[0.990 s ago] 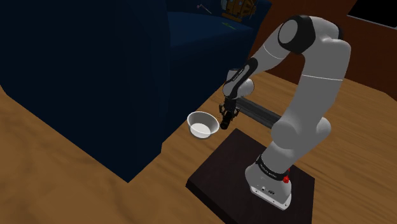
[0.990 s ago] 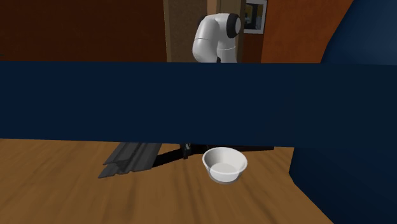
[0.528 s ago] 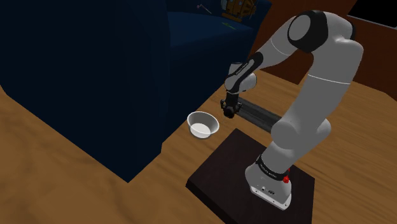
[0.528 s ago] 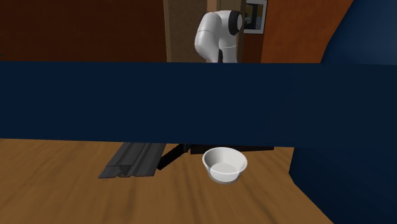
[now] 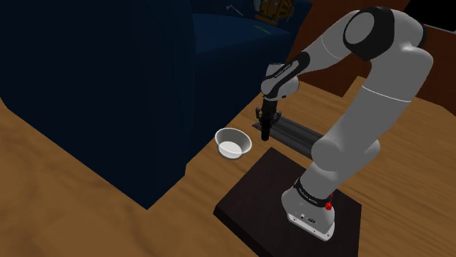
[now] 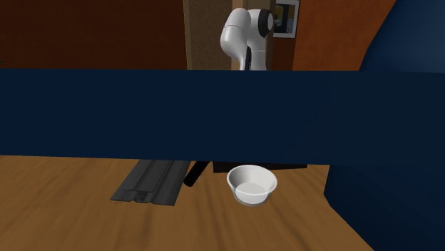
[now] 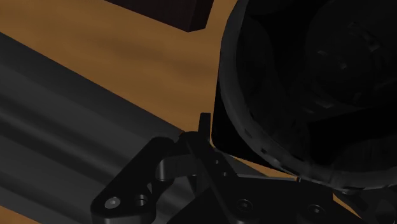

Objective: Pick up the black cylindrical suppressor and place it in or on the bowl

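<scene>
The arm point(image 5: 384, 87) is built of smooth, rounded white sections; dark grey rings mark its joints point(image 5: 374, 28); a black band point(image 5: 310, 191) with small white lettering circles the foot; a small red dot point(image 5: 329, 206) sits on the white base point(image 5: 307, 217); the gripper point(image 5: 265, 123) is all black.

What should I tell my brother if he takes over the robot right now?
Gripper: shut on the black suppressor, held off the wooden floor, above the grey ribbed slab.
White bowl: on the floor beside the dark blue sofa, with nothing in it.
Done: the pickup.
Left: carry the suppressor toward the shoulder view's left until it is over the bowl, lower it in, then let go.
</scene>
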`<state>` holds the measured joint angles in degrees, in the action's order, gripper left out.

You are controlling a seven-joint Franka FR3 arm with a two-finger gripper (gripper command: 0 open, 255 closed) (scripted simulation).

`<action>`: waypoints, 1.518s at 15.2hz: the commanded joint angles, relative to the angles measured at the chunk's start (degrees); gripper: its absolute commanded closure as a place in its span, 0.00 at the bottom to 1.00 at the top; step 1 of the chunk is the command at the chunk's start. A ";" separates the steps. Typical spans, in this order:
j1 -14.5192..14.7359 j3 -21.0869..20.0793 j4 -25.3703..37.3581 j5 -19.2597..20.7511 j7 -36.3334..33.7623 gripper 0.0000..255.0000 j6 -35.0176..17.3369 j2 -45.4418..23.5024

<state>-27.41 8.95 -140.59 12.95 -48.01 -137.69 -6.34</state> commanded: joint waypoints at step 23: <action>13.81 -13.19 -0.10 -5.86 -22.18 1.00 4.30 1.51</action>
<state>-13.75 -4.12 -140.70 7.03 -69.79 -132.76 -4.21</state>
